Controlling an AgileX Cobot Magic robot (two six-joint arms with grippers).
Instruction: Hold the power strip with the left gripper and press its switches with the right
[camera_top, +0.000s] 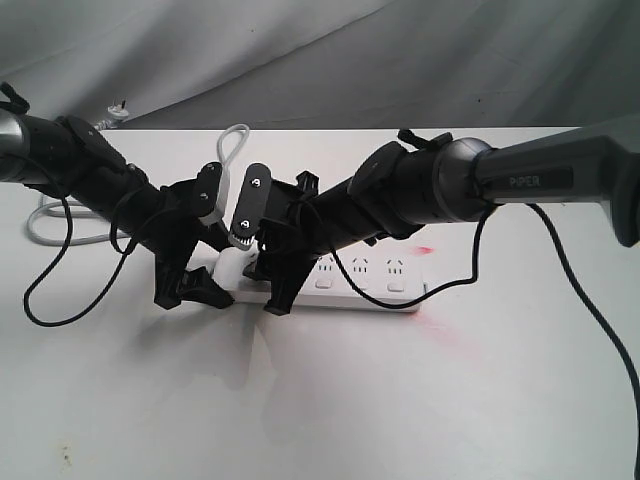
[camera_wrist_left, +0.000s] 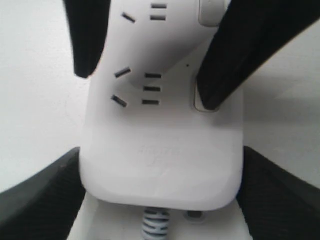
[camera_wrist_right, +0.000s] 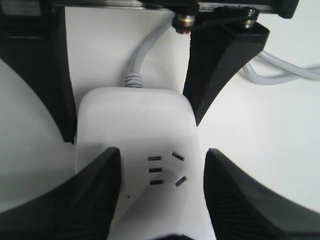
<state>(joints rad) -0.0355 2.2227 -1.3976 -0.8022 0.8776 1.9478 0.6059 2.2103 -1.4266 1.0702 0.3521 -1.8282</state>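
Observation:
The white power strip (camera_top: 375, 285) lies along the table. My left gripper (camera_top: 213, 268) is shut on its cord end, one black finger (camera_wrist_left: 40, 200) against each long side of the strip (camera_wrist_left: 160, 165). My right gripper (camera_top: 273, 266) stands open just beside it, straddling the strip (camera_wrist_right: 135, 120). In the left wrist view one right fingertip (camera_wrist_left: 210, 95) rests on the edge of a switch (camera_wrist_left: 198, 106), and another switch (camera_wrist_left: 210, 12) shows further along. Three more switches (camera_top: 358, 284) are uncovered in the exterior view. The first socket's slots (camera_wrist_right: 156, 170) lie between the right gripper's (camera_wrist_right: 161, 150) jaws.
The grey cord (camera_top: 236, 135) leaves the strip's end (camera_wrist_right: 145, 50), runs back and lies in loops (camera_top: 45, 215) at the far left near a plug (camera_top: 118, 110). A faint red mark (camera_top: 425, 250) is behind the strip. Black cables (camera_top: 60, 300) hang from both arms.

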